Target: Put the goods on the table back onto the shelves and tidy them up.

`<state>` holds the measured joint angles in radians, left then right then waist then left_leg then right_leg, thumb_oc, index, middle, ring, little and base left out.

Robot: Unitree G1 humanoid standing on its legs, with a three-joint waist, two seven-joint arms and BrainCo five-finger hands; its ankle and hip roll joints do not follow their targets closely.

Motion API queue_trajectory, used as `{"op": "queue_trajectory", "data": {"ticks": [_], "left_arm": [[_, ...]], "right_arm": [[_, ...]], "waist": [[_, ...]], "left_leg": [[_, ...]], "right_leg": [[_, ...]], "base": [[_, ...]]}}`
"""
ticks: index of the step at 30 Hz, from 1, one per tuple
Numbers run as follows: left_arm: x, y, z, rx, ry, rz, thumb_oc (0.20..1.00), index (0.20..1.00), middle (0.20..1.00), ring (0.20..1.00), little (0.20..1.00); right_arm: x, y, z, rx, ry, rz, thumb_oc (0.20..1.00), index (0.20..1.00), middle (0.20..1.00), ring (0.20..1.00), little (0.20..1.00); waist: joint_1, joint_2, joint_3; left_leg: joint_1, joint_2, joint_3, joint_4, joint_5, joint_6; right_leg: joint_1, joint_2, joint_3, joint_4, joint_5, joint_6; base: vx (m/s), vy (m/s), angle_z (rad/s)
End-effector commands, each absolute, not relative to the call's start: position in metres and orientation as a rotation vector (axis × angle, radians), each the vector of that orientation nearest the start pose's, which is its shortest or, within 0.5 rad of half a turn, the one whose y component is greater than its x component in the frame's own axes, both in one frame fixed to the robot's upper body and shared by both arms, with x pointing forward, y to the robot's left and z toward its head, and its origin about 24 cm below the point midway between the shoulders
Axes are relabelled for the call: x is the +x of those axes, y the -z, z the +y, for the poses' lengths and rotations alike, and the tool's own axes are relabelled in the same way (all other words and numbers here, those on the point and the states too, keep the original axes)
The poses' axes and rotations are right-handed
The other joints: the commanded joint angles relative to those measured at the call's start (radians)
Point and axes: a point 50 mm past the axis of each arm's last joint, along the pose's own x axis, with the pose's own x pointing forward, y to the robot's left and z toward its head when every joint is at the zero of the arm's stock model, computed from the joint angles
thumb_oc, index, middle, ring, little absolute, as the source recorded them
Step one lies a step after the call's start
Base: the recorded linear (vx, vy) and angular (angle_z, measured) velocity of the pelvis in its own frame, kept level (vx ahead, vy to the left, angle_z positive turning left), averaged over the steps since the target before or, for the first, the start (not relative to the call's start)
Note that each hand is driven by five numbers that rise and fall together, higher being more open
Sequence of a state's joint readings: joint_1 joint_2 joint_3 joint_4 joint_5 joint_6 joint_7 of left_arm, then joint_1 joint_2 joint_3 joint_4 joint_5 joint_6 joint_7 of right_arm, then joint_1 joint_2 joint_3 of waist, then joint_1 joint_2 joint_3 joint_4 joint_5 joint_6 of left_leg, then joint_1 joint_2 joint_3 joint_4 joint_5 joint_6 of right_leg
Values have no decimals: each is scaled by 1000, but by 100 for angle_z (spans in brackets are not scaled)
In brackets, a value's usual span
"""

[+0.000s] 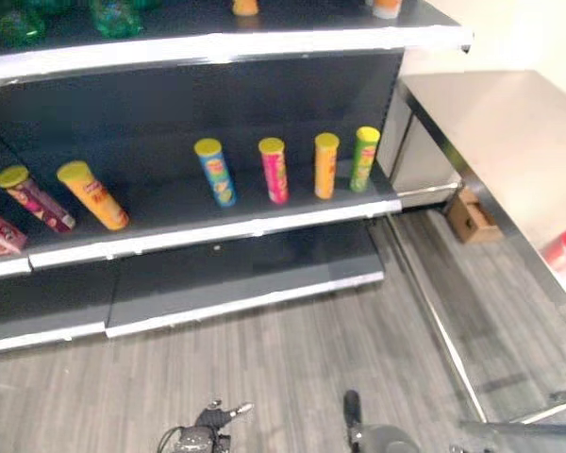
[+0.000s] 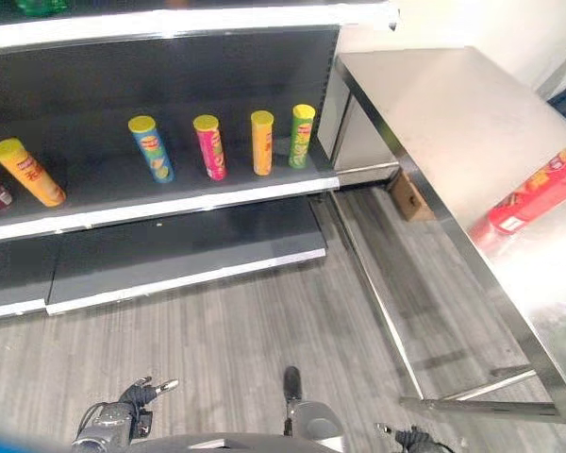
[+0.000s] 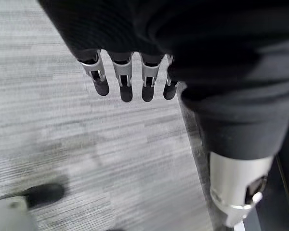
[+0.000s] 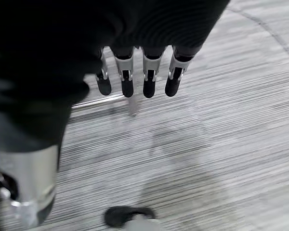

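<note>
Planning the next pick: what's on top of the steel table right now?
A red chip can lies on its side near the steel table's right edge. The rest in view is bare; its near end is cut off.

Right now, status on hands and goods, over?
Left robot hand and right robot hand open, empty, hanging over floor. Red can lying on table. Nothing blocking the shelf.

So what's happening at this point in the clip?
Nothing is being handled at this moment. The left hand and the right hand both hang open over the floor, holding nothing. On the steel table a red can lies on its side, not yet put away. On the middle shelf, blue, pink, orange and green cans stand in a row, with three more cans further left.
</note>
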<state>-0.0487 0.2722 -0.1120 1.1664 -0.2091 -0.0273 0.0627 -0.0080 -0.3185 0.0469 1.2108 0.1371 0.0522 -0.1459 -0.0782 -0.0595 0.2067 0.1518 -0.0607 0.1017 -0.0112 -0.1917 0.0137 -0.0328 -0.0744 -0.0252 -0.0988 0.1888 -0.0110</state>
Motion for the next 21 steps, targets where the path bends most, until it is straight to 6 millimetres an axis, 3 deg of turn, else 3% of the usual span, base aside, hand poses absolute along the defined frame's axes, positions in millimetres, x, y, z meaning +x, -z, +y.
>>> {"op": "queue_trajectory", "data": {"ticks": [1,13,17,20,21], "left_arm": [[124,146,252,234,-195,1087,1000,1000,1000,1000,1000],[112,150,250,246,-179,1126,1000,1000,1000,1000,1000],[113,150,249,248,-169,1122,1000,1000,1000,1000,1000],[117,149,249,261,-150,1106,1000,1000,1000,1000,1000],[122,146,249,271,-140,1083,1000,1000,1000,1000,1000]], "right_arm": [[86,142,-297,-281,437,1213,1000,1000,1000,1000,1000],[69,145,-300,-272,463,1260,1000,1000,1000,1000,1000],[77,142,-300,-282,452,1228,1000,1000,1000,1000,1000],[102,133,-302,-315,420,1119,1000,1000,1000,1000,1000],[119,123,-305,-338,410,1022,1000,1000,1000,1000,1000]], "waist": [[-1,27,-17],[-9,36,-37],[-9,36,-39],[-13,38,-39],[-24,39,-33]], "left_leg": [[-20,45,-16,-76,82,4],[21,70,8,-76,64,-18],[29,70,20,-76,56,-11],[35,63,42,-76,46,5],[29,58,58,-76,46,13]], "right_leg": [[89,17,-41,12,-212,110],[134,32,-53,12,-249,100],[126,37,-24,12,-242,103],[108,46,35,12,-222,111],[84,48,68,12,-205,119]], "base": [[117,-146,9],[61,-55,-1],[12,16,-19],[-8,87,-38],[-71,133,-71]]}}
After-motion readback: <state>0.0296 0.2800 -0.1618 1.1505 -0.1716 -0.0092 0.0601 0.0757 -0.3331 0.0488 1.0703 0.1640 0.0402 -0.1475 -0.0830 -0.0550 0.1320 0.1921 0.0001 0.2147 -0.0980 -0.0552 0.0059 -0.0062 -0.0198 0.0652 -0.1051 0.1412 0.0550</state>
